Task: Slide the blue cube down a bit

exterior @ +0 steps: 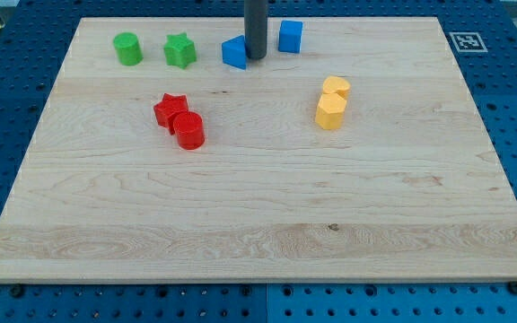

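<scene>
The blue cube (pixel 290 36) sits near the view's top, right of centre on the wooden board (pixel 258 206). My dark rod comes down from the view's top and my tip (pixel 255 57) rests just left of the cube, with a small gap between them. A second blue block (pixel 234 53), wedge-like in shape, lies right against my tip on its left side.
A green cylinder (pixel 127 48) and a green star (pixel 179 51) lie at the top left. A red star (pixel 170 110) touches a red cylinder (pixel 188 130) left of centre. Two yellow blocks (pixel 335 89) (pixel 330 111) touch right of centre. A marker tag (pixel 466 41) sits at the top right corner.
</scene>
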`<state>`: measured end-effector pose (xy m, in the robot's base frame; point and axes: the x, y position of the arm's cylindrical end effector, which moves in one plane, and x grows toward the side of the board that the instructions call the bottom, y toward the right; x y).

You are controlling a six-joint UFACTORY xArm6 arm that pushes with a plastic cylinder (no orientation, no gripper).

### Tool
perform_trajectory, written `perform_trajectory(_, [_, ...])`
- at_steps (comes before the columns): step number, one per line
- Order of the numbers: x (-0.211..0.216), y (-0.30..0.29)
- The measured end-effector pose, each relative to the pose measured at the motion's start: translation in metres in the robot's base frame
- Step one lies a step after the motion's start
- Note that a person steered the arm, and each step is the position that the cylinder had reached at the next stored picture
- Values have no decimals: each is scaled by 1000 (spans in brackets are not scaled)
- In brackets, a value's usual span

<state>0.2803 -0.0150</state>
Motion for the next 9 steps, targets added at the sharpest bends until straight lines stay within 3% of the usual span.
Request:
perform_trajectory(2, [0, -10])
perform_trajectory(5, [13, 142])
perform_trajectory(7, [13, 146])
perform_trajectory(9, [-23, 145])
